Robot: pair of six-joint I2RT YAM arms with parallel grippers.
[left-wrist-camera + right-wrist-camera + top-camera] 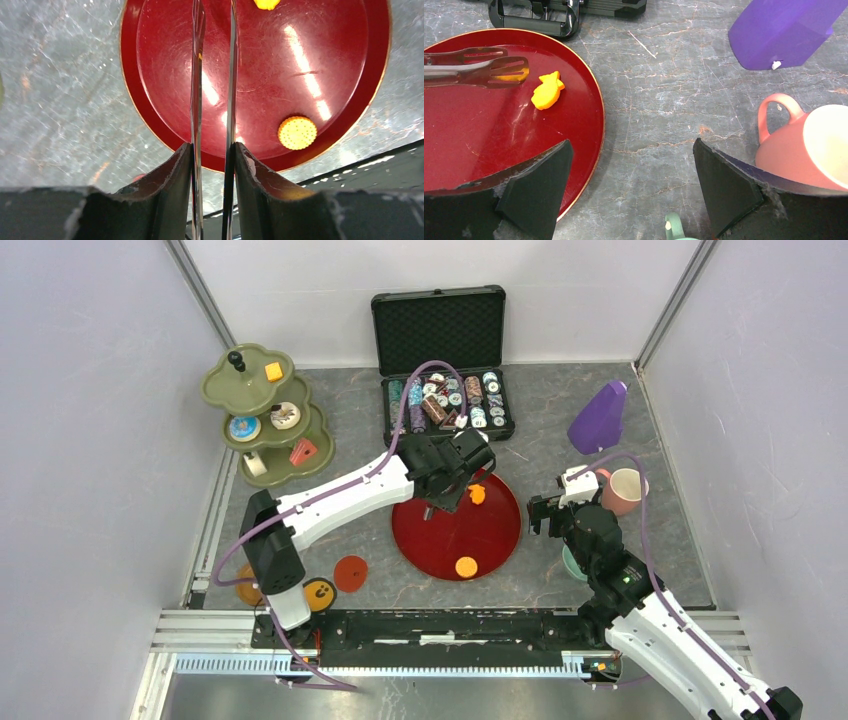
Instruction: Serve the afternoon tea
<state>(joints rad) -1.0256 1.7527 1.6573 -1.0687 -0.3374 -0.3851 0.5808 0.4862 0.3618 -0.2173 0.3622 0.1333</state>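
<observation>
Tongs low over the tray, tips slightly apart, nothing pinched.
Left gripper clamps them; fish-shaped orange biscuit lies just beside the tips on dark-red tray. Probably light, stiff, slick (may skate on gloss): pinch across its narrow body.

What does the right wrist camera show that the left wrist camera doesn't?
Only the right wrist view: the pink cup, the handle of the teal cup, the purple object, the black case and the open right gripper. Only the left wrist view: the round orange biscuit and the left gripper shut on the tongs. Both: the red tray, the tongs and the grey table; the fish-shaped orange biscuit is whole in the right view, barely an edge in the left.
</observation>
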